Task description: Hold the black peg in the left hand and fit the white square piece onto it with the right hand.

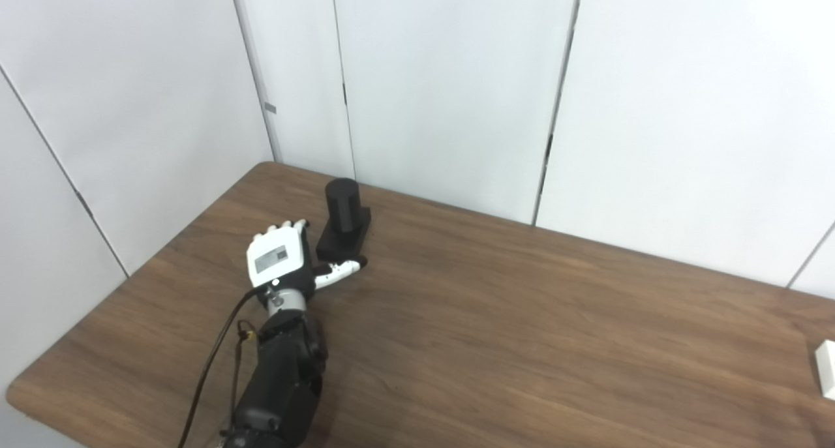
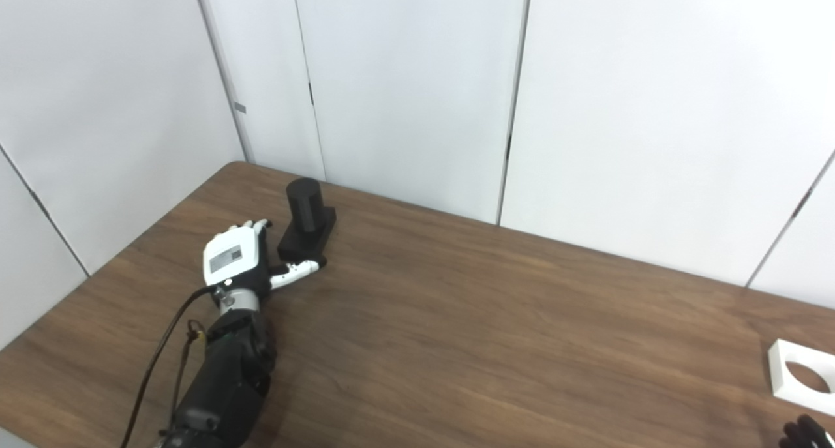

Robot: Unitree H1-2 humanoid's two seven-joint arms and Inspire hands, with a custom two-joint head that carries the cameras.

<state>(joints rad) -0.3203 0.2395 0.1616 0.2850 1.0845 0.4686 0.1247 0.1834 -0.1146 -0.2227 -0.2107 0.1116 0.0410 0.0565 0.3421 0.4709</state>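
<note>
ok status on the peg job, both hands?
Left hand open beside black peg, not gripping. Right hand barely in frame, state unclear. White square piece flat on table, untouched. Nothing between them.

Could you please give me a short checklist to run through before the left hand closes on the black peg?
1. Black cylindrical peg on its black base stands upright: ok.
2. Left hand sits beside the base, fingers apart: ok.
3. Peg actually gripped: not ok, the hand holds nothing.
4. White square piece with round hole lies flat on the brown wooden table: ok.
5. Right hand ready: cannot tell, only dark fingertips show at the edge.
</note>
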